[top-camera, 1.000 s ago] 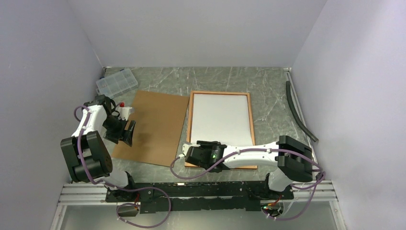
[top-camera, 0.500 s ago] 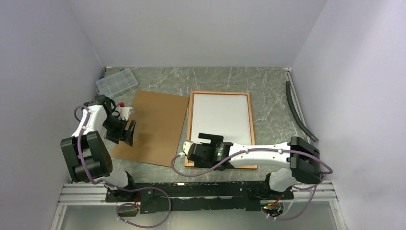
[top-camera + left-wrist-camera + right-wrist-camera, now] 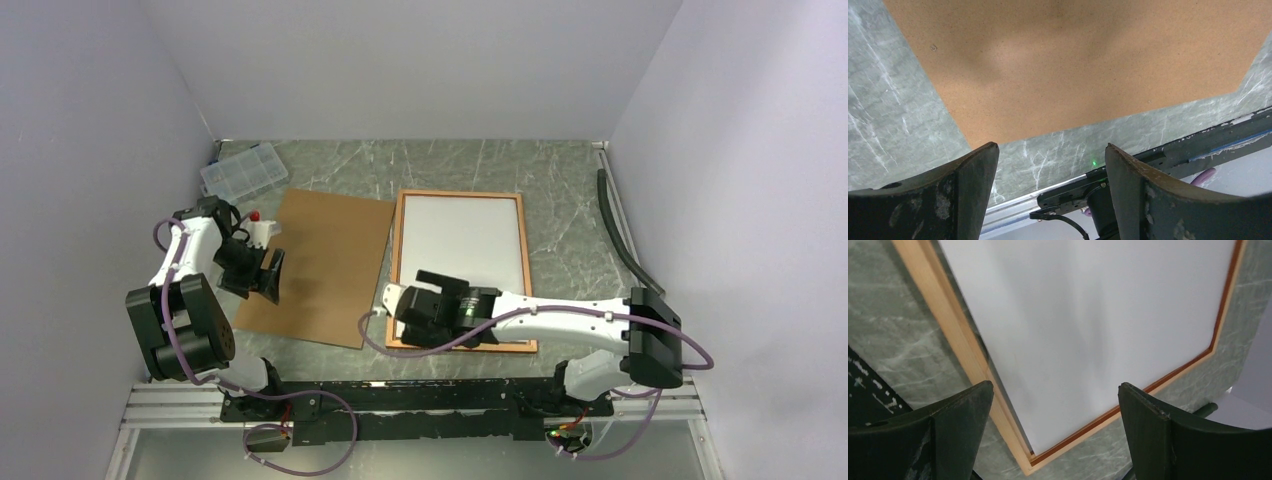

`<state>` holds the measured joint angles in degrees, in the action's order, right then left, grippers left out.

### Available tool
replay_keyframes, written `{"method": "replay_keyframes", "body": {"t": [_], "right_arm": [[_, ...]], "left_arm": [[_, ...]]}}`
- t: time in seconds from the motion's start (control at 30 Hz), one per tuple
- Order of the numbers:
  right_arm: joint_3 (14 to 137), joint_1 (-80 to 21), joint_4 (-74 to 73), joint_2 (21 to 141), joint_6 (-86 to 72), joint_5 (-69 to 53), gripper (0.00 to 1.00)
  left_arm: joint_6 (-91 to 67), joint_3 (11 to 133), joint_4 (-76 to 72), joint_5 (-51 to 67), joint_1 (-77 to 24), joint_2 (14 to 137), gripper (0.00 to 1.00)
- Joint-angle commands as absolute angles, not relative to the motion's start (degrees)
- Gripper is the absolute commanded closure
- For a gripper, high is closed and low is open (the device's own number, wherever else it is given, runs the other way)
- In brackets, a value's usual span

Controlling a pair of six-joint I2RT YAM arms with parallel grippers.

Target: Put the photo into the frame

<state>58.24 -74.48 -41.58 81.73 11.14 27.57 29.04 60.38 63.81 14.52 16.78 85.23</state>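
Rectangular wooden frame [image 3: 460, 193] surrounds a smooth white photo [image 3: 463, 245].

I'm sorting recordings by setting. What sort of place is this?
Most likely a robot lab work cell, not a home: plain pale walls enclose a marble-patterned table on three sides, with a metal mounting rail along its near edge.

On the table [image 3: 480, 160] the photo [image 3: 462, 245] lies in the frame [image 3: 460, 194], backing board [image 3: 320, 265] just left of it.
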Motion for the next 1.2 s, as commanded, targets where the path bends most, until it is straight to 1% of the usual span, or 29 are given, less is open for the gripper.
{"method": "replay_keyframes", "body": {"t": [0.0,0.1,0.2,0.27,0.33,0.43,0.53,0.63,0.77,1.0,1.17], "right_arm": [[66.07,-69.85,-34.06,78.15,4.11,28.47,0.00],[72.48,-62.70,-31.34,79.77,-7.21,14.74,0.00],[73.40,-59.20,-23.73,81.99,-16.07,7.04,0.00],[75.80,-58.68,-22.76,86.10,-23.06,9.12,0.00],[80.64,-58.80,-24.77,92.17,-27.99,10.70,0.00],[83.69,-59.41,-23.12,99.52,-36.95,8.87,0.00],[85.47,-59.84,-22.34,105.34,-44.84,8.18,0.00],[86.28,-59.98,-22.08,108.64,-49.48,8.66,0.00],[86.89,-60.14,-21.66,111.76,-52.34,8.97,0.00],[88.73,-58.99,-20.89,117.88,-55.56,8.36,0.00],[88.20,-58.82,-22.42,118.21,-57.15,11.24,0.00]], "left_arm": [[27.57,64.22,65.04,15.47,16.89,84.77,0.11],[27.51,66.80,64.94,14.25,18.51,85.42,0.07],[29.15,69.88,64.73,13.37,22.53,87.18,0.06],[30.55,71.70,64.16,12.47,25.87,88.92,0.06],[31.74,72.94,62.77,11.45,29.26,90.80,0.07],[32.22,73.53,59.72,9.63,33.45,93.19,0.14],[31.83,72.76,57.15,8.73,35.13,94.98,0.19],[30.13,70.78,53.07,6.97,35.19,95.97,0.24],[26.50,71.09,50.93,6.90,34.12,99.31,0.29],[22.53,71.61,48.80,5.74,29.02,102.62,0.32],[20.75,70.91,47.80,4.79,24.77,103.08,0.33]]}}
